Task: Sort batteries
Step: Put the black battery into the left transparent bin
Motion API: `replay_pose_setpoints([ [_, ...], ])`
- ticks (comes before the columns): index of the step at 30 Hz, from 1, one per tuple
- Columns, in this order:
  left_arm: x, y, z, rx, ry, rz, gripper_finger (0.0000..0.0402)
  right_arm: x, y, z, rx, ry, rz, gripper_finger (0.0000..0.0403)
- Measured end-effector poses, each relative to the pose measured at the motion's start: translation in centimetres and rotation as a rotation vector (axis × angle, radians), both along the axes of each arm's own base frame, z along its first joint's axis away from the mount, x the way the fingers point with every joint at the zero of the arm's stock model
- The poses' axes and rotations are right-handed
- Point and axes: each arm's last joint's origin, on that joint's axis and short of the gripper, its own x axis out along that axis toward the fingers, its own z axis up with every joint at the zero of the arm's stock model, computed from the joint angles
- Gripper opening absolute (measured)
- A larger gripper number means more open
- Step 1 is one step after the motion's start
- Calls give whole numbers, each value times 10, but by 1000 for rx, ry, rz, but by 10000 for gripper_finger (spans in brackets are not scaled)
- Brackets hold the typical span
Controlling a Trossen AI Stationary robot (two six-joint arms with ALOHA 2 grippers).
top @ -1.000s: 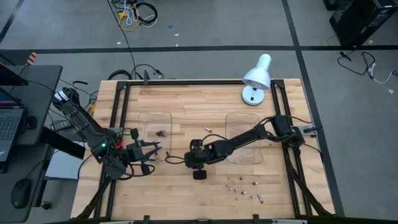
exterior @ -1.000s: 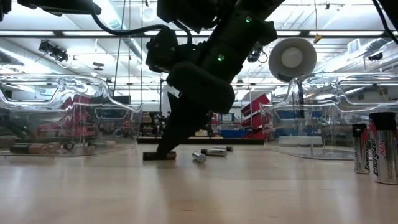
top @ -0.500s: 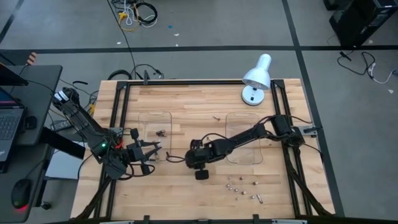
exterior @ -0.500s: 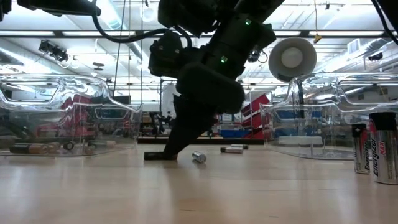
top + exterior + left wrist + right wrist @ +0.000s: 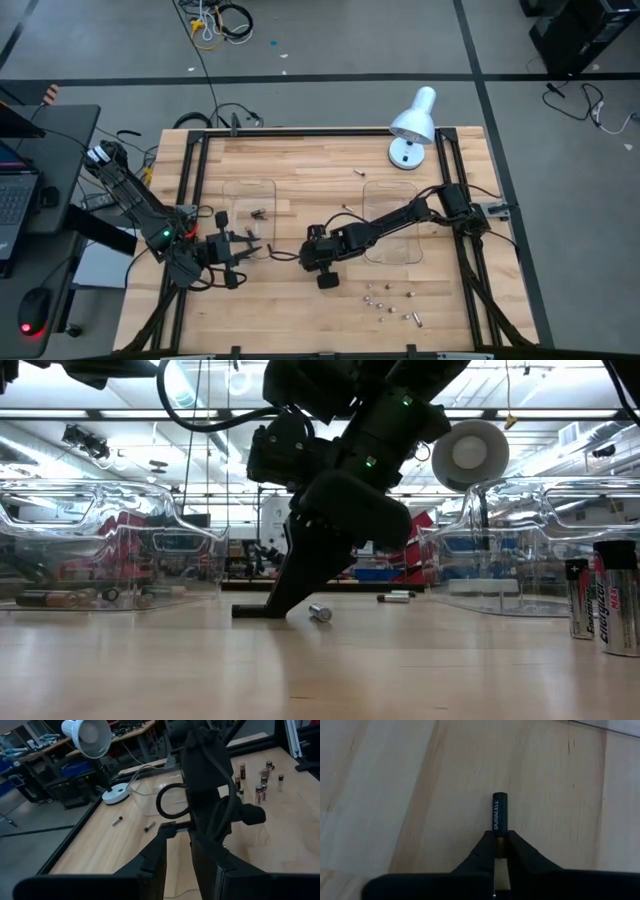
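High view: showed a few sorted batteries point(image 5: 258, 213) inside the left tray point(image 5: 228, 186) and none discernible in the right tray point(image 5: 370, 188). Showed an unsorted cluster point(image 5: 390, 302) on the table's near side and two strays point(image 5: 360, 173) farther back. Placed the right gripper point(image 5: 314, 262) low between the trays and the left gripper point(image 5: 240, 252) by the left tray's near edge.

Low view: showed the right gripper's tip point(image 5: 256, 610) touching the wood, just beside a silver battery point(image 5: 319, 612).

Left wrist view: showed the left gripper point(image 5: 177, 865) partly parted, holding nothing.

Right wrist view: showed the right gripper point(image 5: 500, 845) pinched narrow on one end of a dark battery point(image 5: 499, 814) lying on the table, not yet lifted.

Judged early: most batteries left to sort.
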Motion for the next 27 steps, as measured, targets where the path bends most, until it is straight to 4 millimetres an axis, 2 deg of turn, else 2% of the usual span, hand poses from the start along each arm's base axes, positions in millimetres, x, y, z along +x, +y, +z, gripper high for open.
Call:
replay_pose_setpoints([
  [4,0,0,0,-3,-3,-1,88,0,1,0,15,-3,-30,16],
  [13,1,-1,-1,-63,-11,7,88,-2,18,6,-62,-73,-37,8],
  [21,10,-12,-18,-15,48,-5,88,-7,32,34,-133,-177,-63,8],
  [27,21,-25,-30,-31,53,-31,88,-10,42,67,-134,-315,-82,7],
])
